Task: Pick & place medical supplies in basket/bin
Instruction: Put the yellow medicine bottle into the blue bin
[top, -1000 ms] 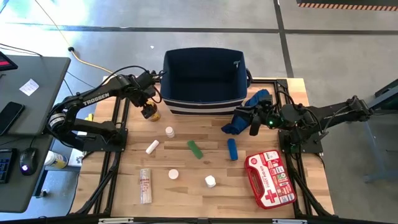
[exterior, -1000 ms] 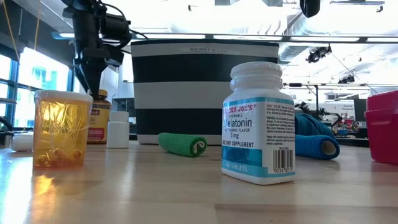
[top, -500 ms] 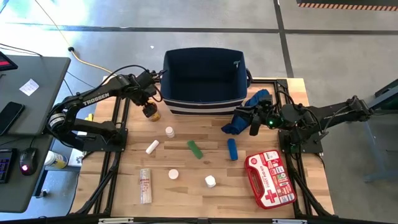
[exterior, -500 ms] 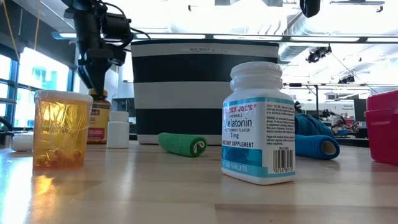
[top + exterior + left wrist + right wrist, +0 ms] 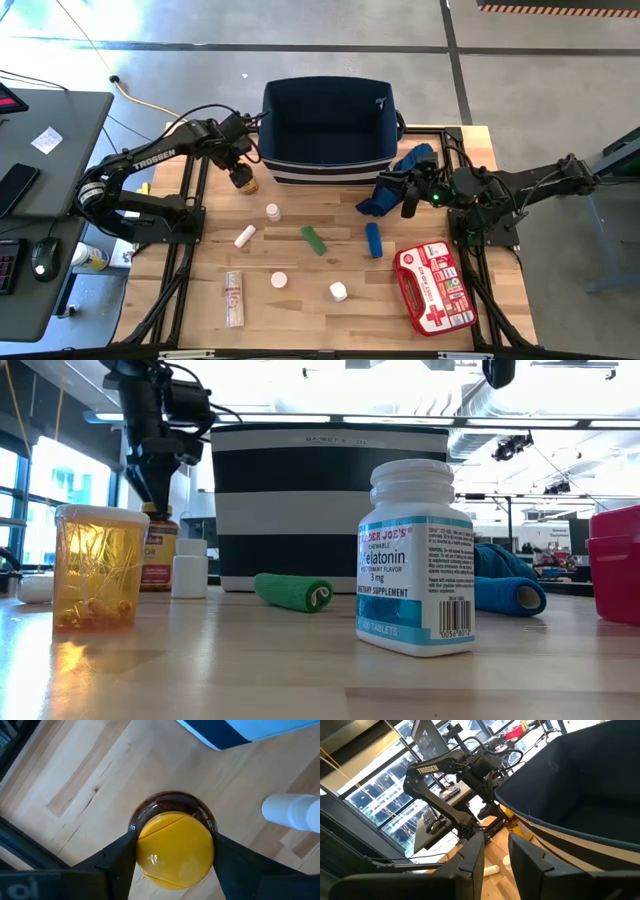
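The amber yellow-capped bottle (image 5: 243, 183) stands upright on the table left of the navy bin (image 5: 327, 125). My left gripper (image 5: 239, 177) is over it, pointing down and shut on its cap; the bottle also shows in the low view (image 5: 157, 555). My right gripper (image 5: 405, 197) is open and empty in the air by the royal-blue fabric bundle (image 5: 402, 172), right of the bin. The red-and-white pouch (image 5: 434, 288), a green roll (image 5: 314, 240), a blue roll (image 5: 373, 240) and white bottles (image 5: 338, 291) lie on the table. My left gripper pinches the bottle's yellow cap (image 5: 175, 847) between its two fingers, one on each side of the cap's rim. The fingers (image 5: 117, 860) come from above, pointing down. The bottle stands upright with its base on the table.
A small white bottle (image 5: 272, 211), a white tube (image 5: 245, 236), a white-capped vial (image 5: 279, 280) and a flat pale box (image 5: 234, 298) lie on the near left. The bin's wall (image 5: 330, 500) stands close to the right of the amber bottle. A desk (image 5: 40, 190) stands left of the table.
My left gripper has closed a little over the amber bottle's cap. The bottle has stayed where it stood.
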